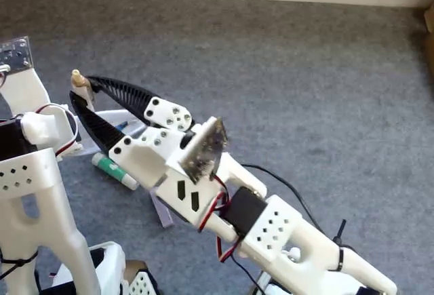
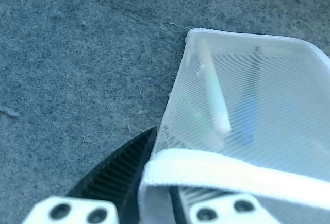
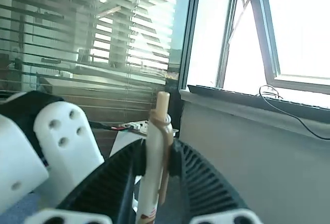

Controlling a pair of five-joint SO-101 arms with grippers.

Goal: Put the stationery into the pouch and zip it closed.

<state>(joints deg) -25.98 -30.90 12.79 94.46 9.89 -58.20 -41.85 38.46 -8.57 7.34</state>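
Translucent white mesh pouch (image 2: pixel 289 121) holds a white pen (image 2: pixel 214 95) and a blue pen (image 2: pixel 250 113); left pincer (image 2: pixel 160 154) clenched on its rim; right pincer (image 3: pixel 157 157) grasping a beige pen (image 3: pixel 161 116).

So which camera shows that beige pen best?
The right wrist view: the pen stands close up, clamped in the right gripper. The high view catches just its tip; the left wrist view faces the pouch.
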